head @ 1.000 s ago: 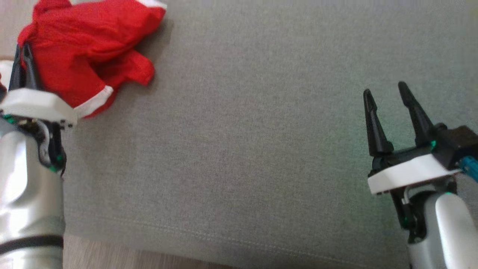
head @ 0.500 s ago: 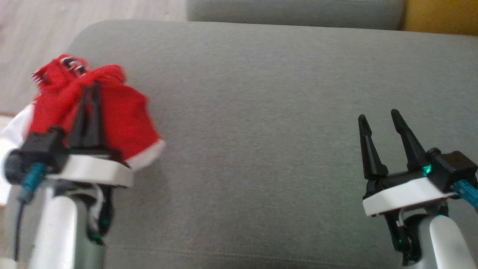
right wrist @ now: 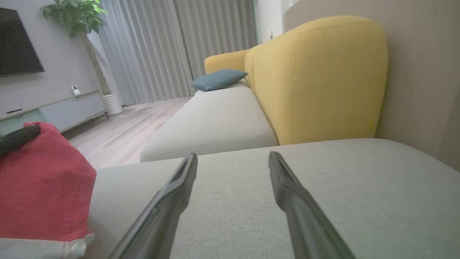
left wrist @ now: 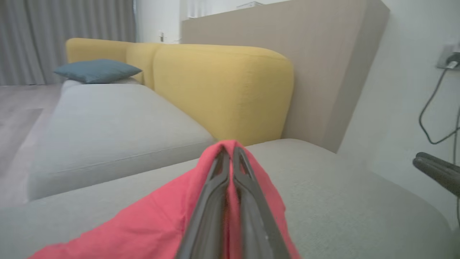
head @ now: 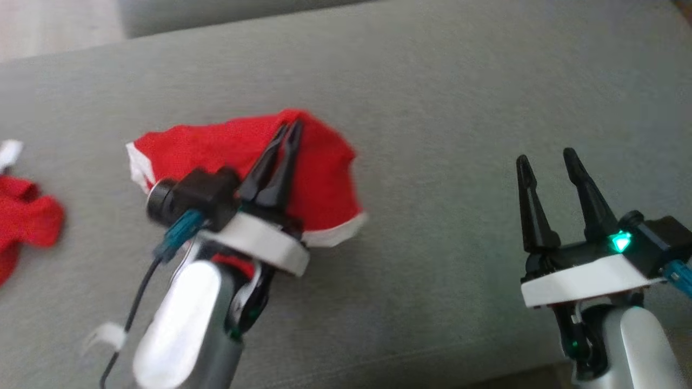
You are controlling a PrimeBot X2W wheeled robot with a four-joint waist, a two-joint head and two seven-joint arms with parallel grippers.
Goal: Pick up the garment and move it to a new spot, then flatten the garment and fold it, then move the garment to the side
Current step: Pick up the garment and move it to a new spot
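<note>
The garment is red cloth with a white hem, hanging in a bunch over the grey sofa cushion. My left gripper is shut on its top fold, so the cloth drapes from the pinched fingers. In the left wrist view, red garment spills both sides of the left gripper. My right gripper stands open and empty over the cushion at the right, well apart from the cloth. In the right wrist view the right gripper is spread wide, with the garment at the left.
More red cloth lies at the far left of the cushion; whether it joins the held piece I cannot tell. A yellow sofa back, a second grey seat with a blue pillow, and wooden floor lie beyond.
The head view has shifted. My left gripper has carried the garment from the cushion's left end toward its middle, still shut on it. The right gripper has moved too, still open.
</note>
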